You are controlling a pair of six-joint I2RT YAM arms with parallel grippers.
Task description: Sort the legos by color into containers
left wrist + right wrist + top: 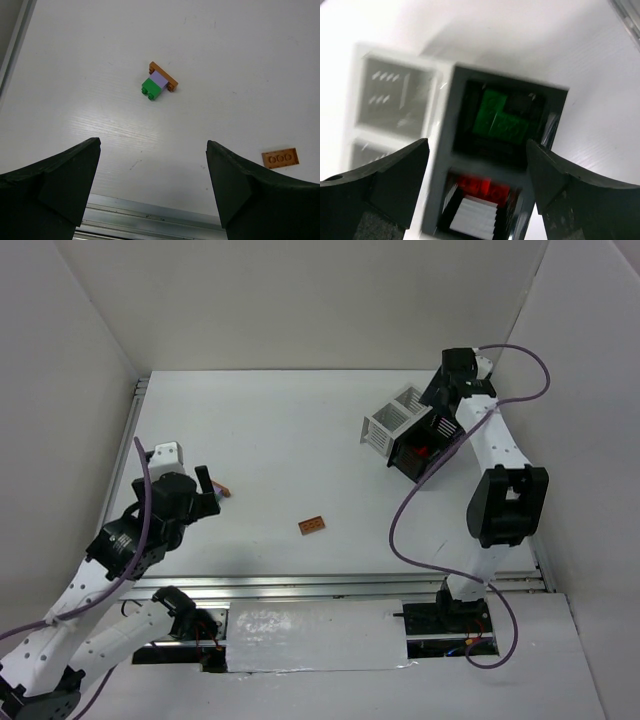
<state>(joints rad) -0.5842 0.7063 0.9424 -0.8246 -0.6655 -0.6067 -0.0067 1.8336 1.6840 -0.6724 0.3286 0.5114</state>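
A small stack of an orange-brown, a purple and a green lego (pixel 159 82) lies on the table ahead of my left gripper (pixel 152 192), which is open and empty; in the top view the stack (pixel 224 492) sits just right of that gripper (pixel 206 487). A flat orange-brown lego (pixel 280 158) lies alone to the right (pixel 312 525). My right gripper (pixel 477 192) is open and empty, hovering over the black container (pixel 445 150). That container holds green legos (pixel 500 117) in one compartment and red legos (pixel 482 186) in the other.
A white slatted container (pixel 392 420) stands beside the black container (pixel 420 455) at the back right; it also shows blurred in the right wrist view (pixel 390 90). A metal rail (pixel 150 217) runs along the table's near edge. White walls enclose the table.
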